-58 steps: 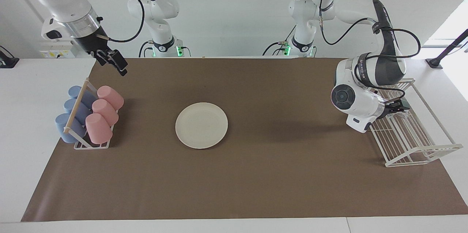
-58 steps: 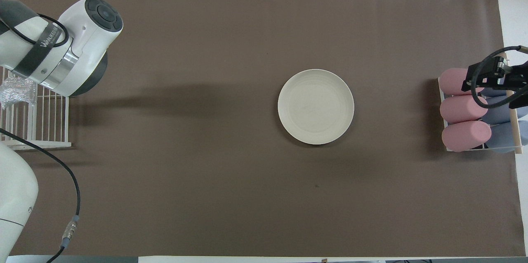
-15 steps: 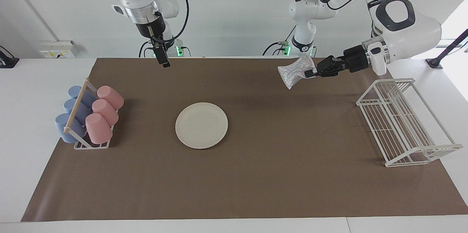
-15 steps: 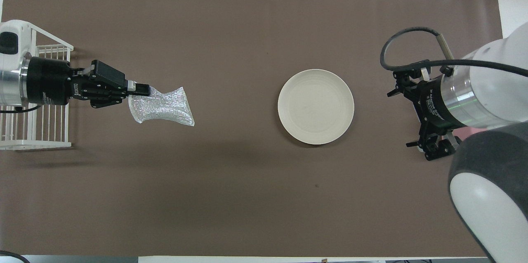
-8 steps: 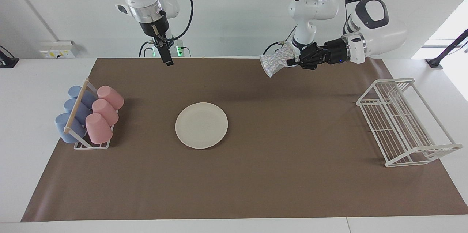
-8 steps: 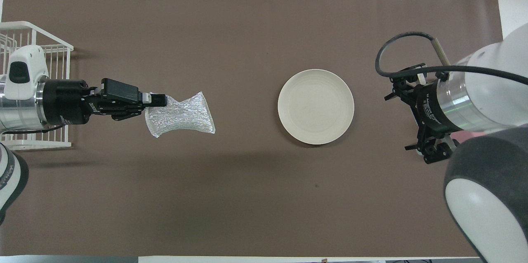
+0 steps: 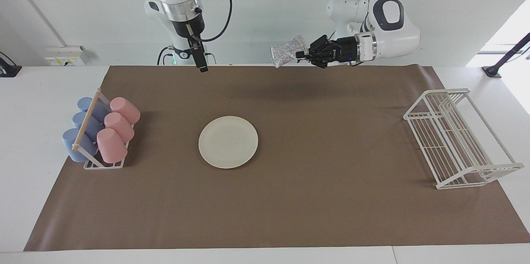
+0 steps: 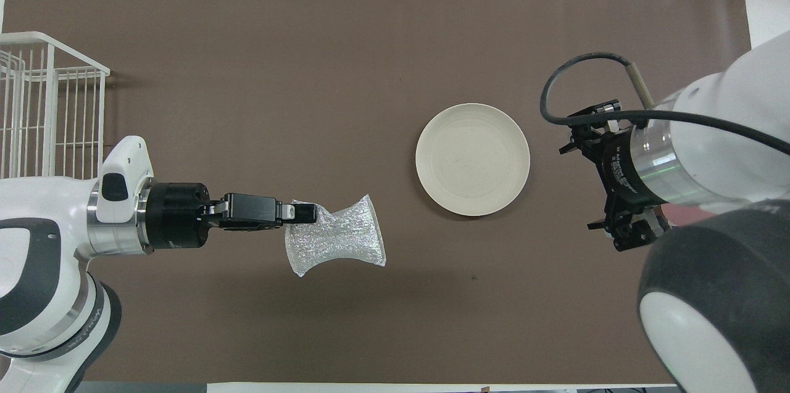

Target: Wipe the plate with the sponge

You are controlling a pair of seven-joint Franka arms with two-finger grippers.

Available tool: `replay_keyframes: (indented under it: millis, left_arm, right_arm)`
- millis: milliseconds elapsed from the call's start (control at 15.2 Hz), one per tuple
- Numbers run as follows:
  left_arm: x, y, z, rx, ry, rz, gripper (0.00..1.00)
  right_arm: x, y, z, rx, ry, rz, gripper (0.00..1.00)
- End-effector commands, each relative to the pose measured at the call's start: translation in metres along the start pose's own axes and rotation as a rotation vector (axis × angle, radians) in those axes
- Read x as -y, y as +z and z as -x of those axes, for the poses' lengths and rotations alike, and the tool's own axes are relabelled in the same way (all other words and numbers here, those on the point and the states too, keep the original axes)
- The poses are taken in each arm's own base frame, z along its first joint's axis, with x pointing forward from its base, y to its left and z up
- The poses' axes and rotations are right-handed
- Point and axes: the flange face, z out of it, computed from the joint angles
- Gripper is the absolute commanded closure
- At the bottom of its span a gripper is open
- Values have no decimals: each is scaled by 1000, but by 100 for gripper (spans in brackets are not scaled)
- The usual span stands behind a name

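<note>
Left hand (image 8: 308,214) pinches the sponge (image 8: 338,235) by one edge, aloft; right hand (image 7: 201,66) waits open.
Sponge looks soft, light and floppy; the plate (image 7: 228,141) looks rigid and probably slides under wiping.

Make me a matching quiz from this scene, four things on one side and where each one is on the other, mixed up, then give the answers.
Things:
1. sponge
2. plate
3. pink cups
4. wire rack

Places:
A. empty, at the left arm's end of the mat
B. in a holder with blue cups at the right arm's end
C. in the air, pinched in the left claw
D. flat on the middle of the mat, touched by nothing

Pairs: 1-C, 2-D, 3-B, 4-A
</note>
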Motion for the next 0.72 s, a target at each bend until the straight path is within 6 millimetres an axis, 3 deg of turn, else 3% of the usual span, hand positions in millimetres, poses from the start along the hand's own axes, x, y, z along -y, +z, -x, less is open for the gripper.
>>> replay_keyframes:
  millis: [0,395,658]
  left_arm:
    - [6,7,12,-8,21,24,100]
    - [7,2,12,-2,16,35,100]
    - [6,1,13,5,17,42,100]
  right_arm:
    - [-6,-3,36,10,75,-60,0]
    - [-36,11,107,54,156,-46,0]
    - [-58,28,135,133,155,-79,0]
